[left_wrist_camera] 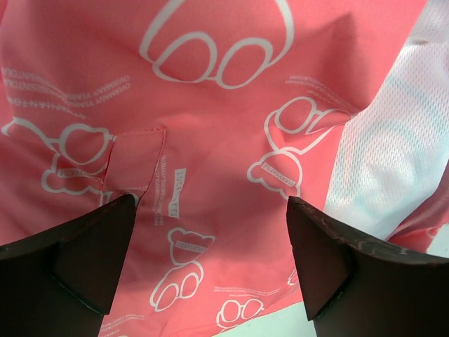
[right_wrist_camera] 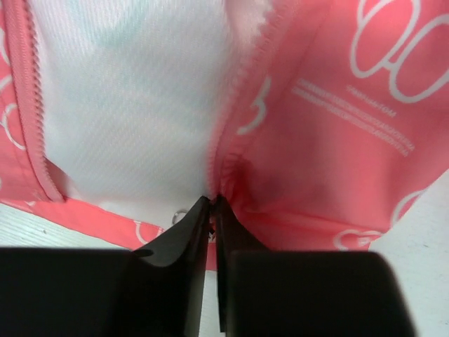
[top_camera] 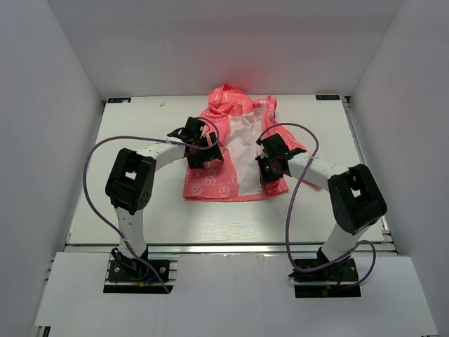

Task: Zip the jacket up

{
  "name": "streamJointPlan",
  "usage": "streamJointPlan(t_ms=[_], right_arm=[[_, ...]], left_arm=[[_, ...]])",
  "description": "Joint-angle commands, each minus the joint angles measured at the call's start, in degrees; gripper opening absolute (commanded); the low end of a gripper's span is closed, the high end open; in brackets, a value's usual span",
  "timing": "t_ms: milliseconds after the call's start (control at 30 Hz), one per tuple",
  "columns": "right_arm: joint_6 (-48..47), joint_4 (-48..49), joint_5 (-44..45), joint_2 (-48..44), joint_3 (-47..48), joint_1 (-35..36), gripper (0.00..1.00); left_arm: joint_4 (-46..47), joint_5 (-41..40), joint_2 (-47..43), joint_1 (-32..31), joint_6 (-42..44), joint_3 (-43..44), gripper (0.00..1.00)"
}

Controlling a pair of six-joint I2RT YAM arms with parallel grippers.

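Observation:
The coral-pink jacket (top_camera: pixel 210 179) lies flat on the table with its hood at the far end. Its front is open and shows white lining (top_camera: pixel 242 151). My left gripper (top_camera: pixel 203 149) hovers open over the jacket's left panel. In the left wrist view its fingers (left_wrist_camera: pixel 91 260) stand wide apart above the printed fabric (left_wrist_camera: pixel 210 126), holding nothing. My right gripper (top_camera: pixel 270 167) is shut on the right front edge near the hem. In the right wrist view the gripper (right_wrist_camera: pixel 215 203) pinches the fabric at the lower end of the right zipper tape (right_wrist_camera: pixel 245 98). The other zipper tape (right_wrist_camera: pixel 28 105) lies at the left.
The white table (top_camera: pixel 140 210) is enclosed by white walls on three sides. Purple cables (top_camera: pixel 91 161) loop out from both arms. A small white speck (top_camera: pixel 162 104) lies near the table's far edge.

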Motion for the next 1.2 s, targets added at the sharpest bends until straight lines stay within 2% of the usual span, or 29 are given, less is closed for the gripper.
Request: streamJointPlan(t_ms=[0,100,200,300,367,467,533,833,1067,1100,1167], right_arm=[[-0.13,-0.42,2.71,-1.44,3.46,-0.21,0.1],[0.23,-5.16,4.99,-3.37,4.78,-0.21,0.0],[0.05,-9.12,5.26,-7.32,4.44,-0.21,0.0],[-2.22,-11.49,0.88,-11.99,2.94,-0.12,0.0],[-3.63,-13.07,-5.44,-14.79,1.98,0.67,0.0],[-6.71,-13.34,-8.88,-17.17,-0.39,4.88,0.0],[-6.89,-13.25,-7.58,-16.83,-1.89,8.31,0.0],[-9.09,-7.73,-5.37,-9.1,-6.9,12.53,0.0],[-10.41,-5.43,-10.3,-7.34,-8.66,14.65,0.0],[-9.89,-5.69,-9.77,-7.25,-8.66,14.65,0.1],[-9.35,-6.48,-8.1,-8.12,-8.57,14.74,0.23]], left_arm=[[-0.62,-1.02,-1.53,-0.14,1.43,1.0,0.98],[-1.05,-1.02,-3.29,-0.14,1.61,-0.23,0.98],[-0.27,-1.02,-5.22,-0.14,1.35,-2.69,0.98],[0.18,-0.85,-6.37,-0.14,1.26,-4.63,0.98],[0.44,-0.93,-6.9,-0.14,1.34,-5.94,0.98],[1.14,-1.02,-8.13,-0.23,1.26,-7.7,0.98],[1.23,-0.85,-8.75,-0.23,1.08,-8.32,0.98],[0.7,-2.25,-9.63,-1.46,0.47,-9.55,0.98],[0.44,-2.25,-9.8,-1.55,0.38,-9.47,0.98],[0.27,-2.25,-9.8,-1.63,0.46,-9.46,0.98],[0.09,-2.25,-10.15,-1.64,0.55,-9.55,0.98]])
